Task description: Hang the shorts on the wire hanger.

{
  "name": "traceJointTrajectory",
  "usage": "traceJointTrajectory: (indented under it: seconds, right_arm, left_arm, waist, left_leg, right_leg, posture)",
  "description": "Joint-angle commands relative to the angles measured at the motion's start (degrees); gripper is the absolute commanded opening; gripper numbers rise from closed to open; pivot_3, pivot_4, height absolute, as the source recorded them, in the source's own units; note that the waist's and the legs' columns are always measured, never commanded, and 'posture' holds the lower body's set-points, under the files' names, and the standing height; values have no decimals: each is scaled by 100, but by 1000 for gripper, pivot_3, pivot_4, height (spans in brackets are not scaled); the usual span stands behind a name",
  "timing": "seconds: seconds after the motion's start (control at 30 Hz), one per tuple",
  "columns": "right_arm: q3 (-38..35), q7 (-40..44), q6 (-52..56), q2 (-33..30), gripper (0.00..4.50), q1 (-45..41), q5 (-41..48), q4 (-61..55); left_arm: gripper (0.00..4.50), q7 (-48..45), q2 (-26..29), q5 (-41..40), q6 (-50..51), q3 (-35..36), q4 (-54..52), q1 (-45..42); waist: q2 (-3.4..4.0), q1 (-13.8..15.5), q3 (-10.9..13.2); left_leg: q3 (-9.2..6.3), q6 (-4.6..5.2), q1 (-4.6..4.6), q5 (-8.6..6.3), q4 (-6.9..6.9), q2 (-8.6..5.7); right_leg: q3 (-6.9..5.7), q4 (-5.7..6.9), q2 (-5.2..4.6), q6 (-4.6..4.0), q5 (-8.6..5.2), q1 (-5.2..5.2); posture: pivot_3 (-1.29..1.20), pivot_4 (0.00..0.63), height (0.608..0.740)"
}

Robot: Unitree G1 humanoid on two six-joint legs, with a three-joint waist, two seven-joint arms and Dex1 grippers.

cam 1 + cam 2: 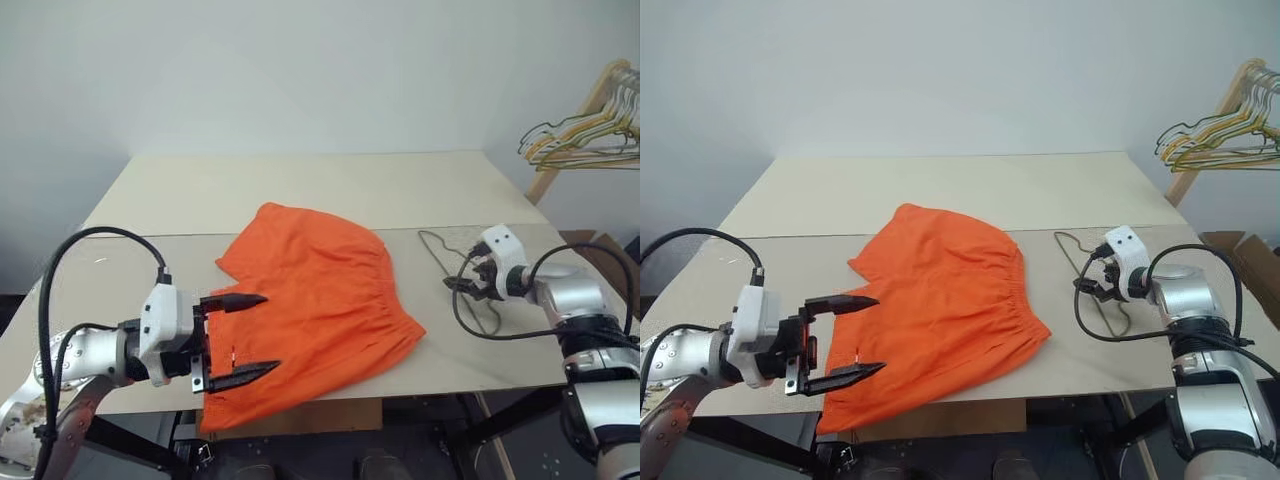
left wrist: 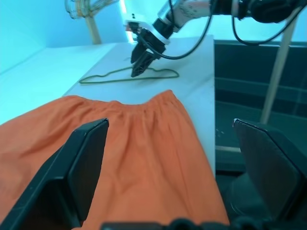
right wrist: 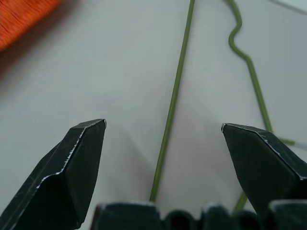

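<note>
The bright orange shorts (image 1: 310, 295) lie flat in the middle of the table, waistband toward the right, one corner drooping over the front edge. My left gripper (image 1: 271, 332) is open and points sideways over the shorts' left part, with only cloth below it and nothing held. The thin olive wire hanger (image 1: 437, 247) lies flat on the table just right of the shorts. My right gripper (image 1: 468, 288) hovers over it, open, one wire side (image 3: 172, 105) running between its fingers without touching them. The left wrist view shows the hanger (image 2: 110, 78) beyond the waistband.
A bunch of yellow, green and grey wire hangers (image 1: 585, 135) hangs on a wooden rack at the back right, off the table. The pale table (image 1: 300, 180) has bare room behind the shorts. Its front edge runs just below my left gripper. A cardboard box (image 1: 600, 250) stands at the right.
</note>
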Motion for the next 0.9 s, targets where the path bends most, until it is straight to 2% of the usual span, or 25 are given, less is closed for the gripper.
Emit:
traceJointTrajectory:
  seconds: [0.03,0.4,0.43,0.5,0.8,0.9]
  right_arm:
    - [82,152,-141,43,4463,-333,-297,382]
    - [319,629,-82,335,4463,-774,-833,1479]
    - [355,623,-93,367,4298,-788,-900,1564]
    - [384,626,-112,407,3905,-817,-989,1705]
    - [426,384,-378,585,1056,-860,-1281,2097]
    - [339,286,-448,620,114,-876,-1291,2159]
  left_arm:
    - [4500,-67,116,195,-141,-67,-112,-14]
    - [4500,48,18,308,-165,-255,-84,-183]
    - [4500,68,-1,307,-159,-273,-104,-188]
    - [4500,108,-27,317,-161,-295,-130,-181]
    - [4500,190,1,401,-207,-275,-142,-142]
    - [4500,233,56,649,-246,-367,-85,-153]
  waist:
    - [0,-13,0]
    - [3,-150,-2]
    - [4,-154,-2]
    - [4,-157,-4]
    - [-37,-144,-44]
    - [-42,-146,-49]
  left_leg:
    - [-1,0,0,0,0,0]
    - [-9,0,-1,0,0,2]
    - [-10,0,-1,0,0,2]
    - [-11,0,0,-1,0,3]
    - [-13,0,8,-1,0,5]
    - [-14,0,8,-1,0,6]
  right_leg:
    - [0,0,1,0,0,0]
    - [-2,-4,6,0,0,2]
    - [-2,-4,6,0,0,3]
    - [-2,-5,7,0,0,5]
    - [-4,-6,8,0,0,17]
    - [-4,-7,9,-1,0,18]
  posture:
    - [-41,0,740]
    - [-34,0,740]
    - [-31,0,740]
    - [-27,0,740]
    - [-13,0,740]
    - [-15,0,740]
